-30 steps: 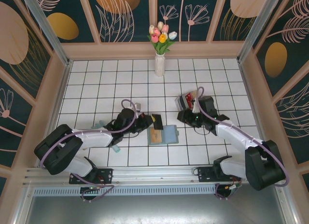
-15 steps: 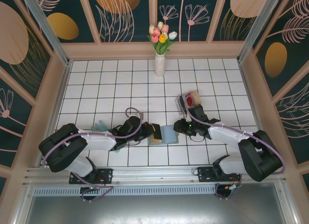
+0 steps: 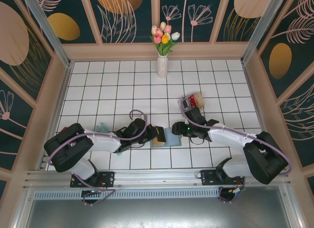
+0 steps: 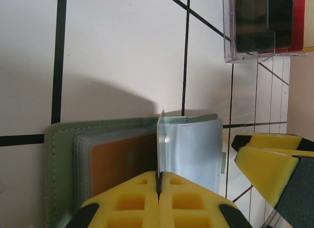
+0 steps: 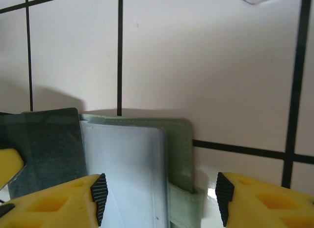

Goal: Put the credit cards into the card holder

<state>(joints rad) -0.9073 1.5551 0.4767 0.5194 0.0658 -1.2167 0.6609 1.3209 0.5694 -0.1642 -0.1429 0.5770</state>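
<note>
The card holder (image 3: pixel 169 138) lies open on the white tiles between both grippers. Its grey-green cover (image 4: pixel 55 161) and pale blue-grey sleeves (image 4: pixel 196 149) show in the left wrist view. A tan/orange credit card (image 4: pixel 122 161) sits in the left sleeve. My left gripper (image 4: pixel 159 181) is shut on a thin black card (image 4: pixel 160 139), holding it upright on edge. My right gripper (image 5: pixel 159 198) is open, its fingers (image 5: pixel 265 198) straddling the holder's right cover (image 5: pixel 179 144) and pale sleeve (image 5: pixel 122 169). In the top view the left gripper (image 3: pixel 159 135) and right gripper (image 3: pixel 177 131) almost meet over the holder.
A clear plastic box (image 3: pixel 193 100) with dark and red cards (image 4: pixel 284 21) stands behind and right of the holder. A teal stick (image 3: pixel 103 127) lies beside the left arm. A vase of tulips (image 3: pixel 162 66) stands at the back wall.
My right gripper has come down and left from the clear box to the holder's right side, and its jaws have widened. The left gripper moved down and slightly back toward my base, still shut.
</note>
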